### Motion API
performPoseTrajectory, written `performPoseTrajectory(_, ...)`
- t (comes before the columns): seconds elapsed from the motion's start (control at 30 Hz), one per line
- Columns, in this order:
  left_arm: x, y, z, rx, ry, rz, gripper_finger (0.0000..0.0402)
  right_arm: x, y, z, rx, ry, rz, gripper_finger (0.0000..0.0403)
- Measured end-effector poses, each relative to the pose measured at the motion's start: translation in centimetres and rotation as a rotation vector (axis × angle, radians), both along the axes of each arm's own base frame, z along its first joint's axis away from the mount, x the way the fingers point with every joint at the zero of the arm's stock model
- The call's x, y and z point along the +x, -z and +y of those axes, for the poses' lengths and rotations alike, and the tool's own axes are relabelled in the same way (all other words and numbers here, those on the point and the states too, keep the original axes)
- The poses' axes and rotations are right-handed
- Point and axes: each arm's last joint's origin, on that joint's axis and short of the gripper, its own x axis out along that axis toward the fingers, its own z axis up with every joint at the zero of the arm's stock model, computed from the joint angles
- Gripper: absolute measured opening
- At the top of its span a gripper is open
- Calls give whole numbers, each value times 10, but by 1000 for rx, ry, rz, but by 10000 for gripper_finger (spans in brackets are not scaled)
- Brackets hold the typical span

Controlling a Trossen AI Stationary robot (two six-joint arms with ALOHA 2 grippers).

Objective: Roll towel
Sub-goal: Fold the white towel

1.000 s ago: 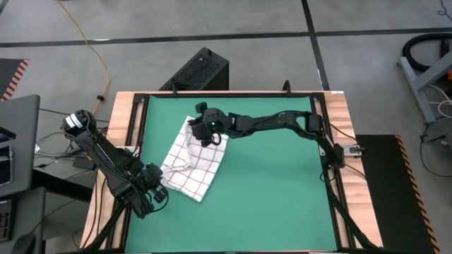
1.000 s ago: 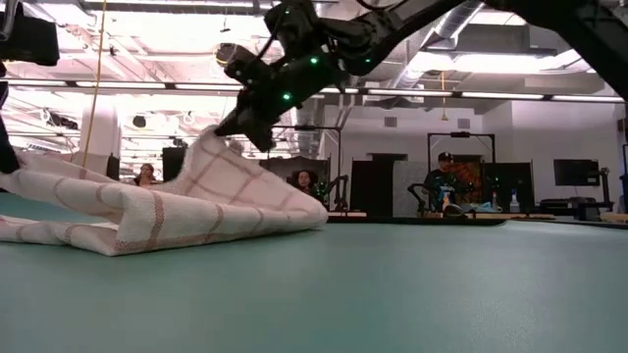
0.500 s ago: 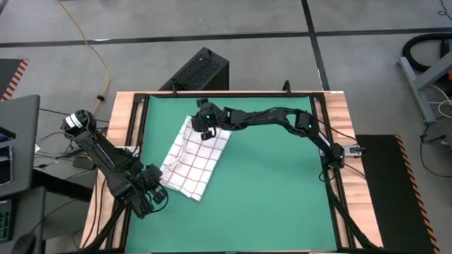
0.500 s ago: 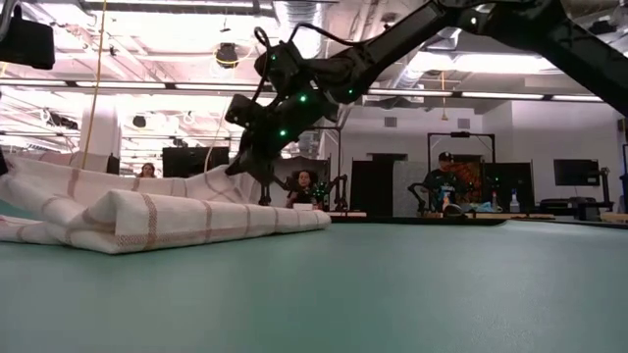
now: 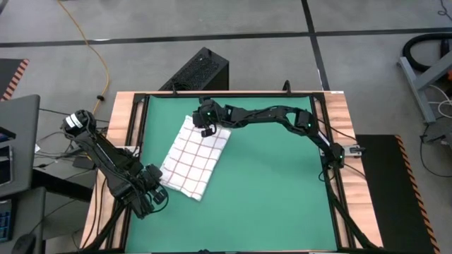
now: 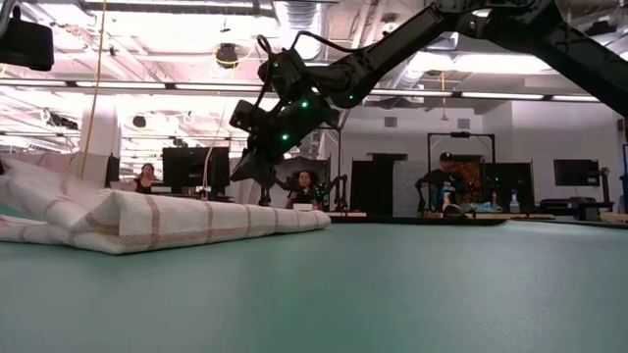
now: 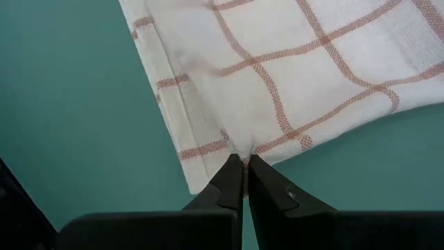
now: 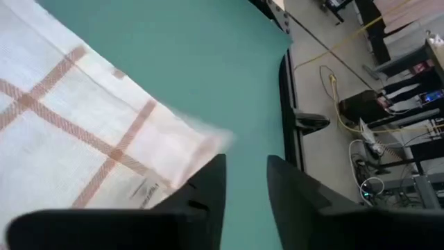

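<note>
The white towel (image 5: 192, 159) with a thin red check lies spread flat on the green mat (image 5: 282, 183), slanting from the far middle toward the near left. It also shows in the low view (image 6: 177, 221). My left gripper (image 5: 159, 185) is shut on the towel's near-left end. My right gripper (image 5: 205, 128) is open and hovers just above the towel's far corner (image 8: 201, 149), touching nothing. My left gripper pinches the towel's edge (image 7: 244, 147) between its two shut fingers, close to the near-left corner (image 7: 195, 187). The fingers come slanting from the table's near-left side. The towel lies flat on the mat beyond them. One layer or several, I cannot tell.
Bare green mat stretches to the right and near side of the towel. A black frame (image 5: 332, 176) rims the mat on the wooden table. A black box (image 5: 198, 70) stands beyond the far edge. People sit in the room behind (image 6: 446, 186).
My right gripper has carried the towel's lifted corner toward the table's far edge and downward, then let it go. The folded-over part has spread out, and the towel now lies flat. The near-left end in my left gripper has stayed in place.
</note>
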Motion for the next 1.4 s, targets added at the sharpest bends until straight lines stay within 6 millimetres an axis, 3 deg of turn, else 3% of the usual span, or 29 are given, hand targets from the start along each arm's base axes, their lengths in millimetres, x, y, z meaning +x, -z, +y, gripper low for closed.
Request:
performPoseTrajectory(0.3,-1,0,-1,-26,-6,23,0,-3,-5,1,15,39,3,186)
performPoseTrajectory(0.4,-1,1,-1,-41,-24,31,0,-6,-21,12,54,-17,0,190)
performPoseTrajectory(0.53,-2,1,-1,-59,-42,46,0,-6,-36,43,227,-154,-20,191)
performPoseTrajectory(0.7,-2,1,-1,-59,-43,50,0,-4,-29,82,407,-319,42,189)
performPoseTrajectory(1.0,-6,12,4,-43,-32,78,28,0,-26,143,428,-473,69,183)
performPoseTrajectory(1.17,-12,28,8,-83,-43,129,75,-2,-5,151,459,-464,131,182)
performPoseTrajectory(1.4,-13,36,11,-80,-60,102,111,-2,1,153,526,-483,124,182)
